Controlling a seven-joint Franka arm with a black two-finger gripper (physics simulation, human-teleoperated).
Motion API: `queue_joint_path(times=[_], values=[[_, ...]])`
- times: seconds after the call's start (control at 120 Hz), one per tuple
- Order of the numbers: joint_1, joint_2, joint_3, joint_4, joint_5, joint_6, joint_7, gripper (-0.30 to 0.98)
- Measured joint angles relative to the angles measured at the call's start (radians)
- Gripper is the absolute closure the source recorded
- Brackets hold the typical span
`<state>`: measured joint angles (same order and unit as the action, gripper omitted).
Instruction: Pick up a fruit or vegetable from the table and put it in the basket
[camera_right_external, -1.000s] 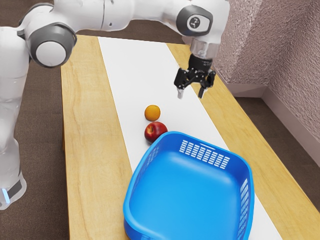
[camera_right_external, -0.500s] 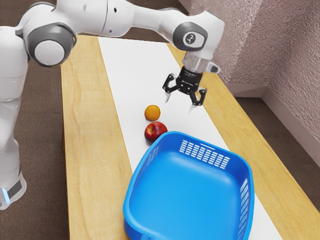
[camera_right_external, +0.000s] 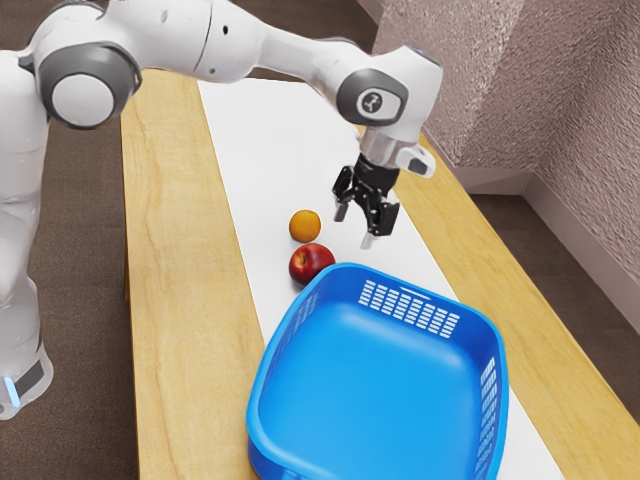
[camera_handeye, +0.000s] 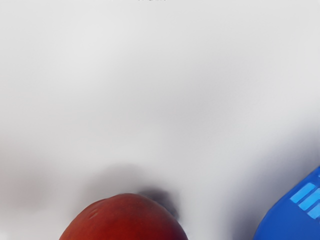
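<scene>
Exterior view: the arm (camera_right_external: 290, 45) extends from the upper left to the upper center of the frame. The gripper (camera_right_external: 354, 226) is open, its two fingers apart with nothing between them, above the white strip (camera_right_external: 265, 150) that runs along the wooden table (camera_right_external: 175, 260). The orange (camera_right_external: 305, 226) and the red apple (camera_right_external: 311, 263) lie near the center, the orange on the upper-left side of the apple; whether the two touch cannot be told. The blue basket (camera_right_external: 375, 390) occupies the lower center and lower right, its rim overlapping the apple's edge.

Wrist view: the apple's upper surface appears at the lower edge, left of center, with dark shading beside it; white surface separates it from the slotted basket wall at the lower right.

Appearance: the orange is round, small and evenly colored; the apple is deep red, with a paler, yellowish patch in the exterior view. Both lie outside the basket.
</scene>
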<state>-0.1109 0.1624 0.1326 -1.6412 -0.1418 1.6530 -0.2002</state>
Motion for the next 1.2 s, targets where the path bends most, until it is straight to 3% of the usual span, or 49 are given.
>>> queue_joint_path(times=[0.583, 1.2], values=[[0.063, 0.045, -0.039, -0.006, 0.004, 0.065, 0.271, 0.00], [0.047, -0.177, -0.036, -0.246, -0.008, 0.119, 0.365, 0.01]])
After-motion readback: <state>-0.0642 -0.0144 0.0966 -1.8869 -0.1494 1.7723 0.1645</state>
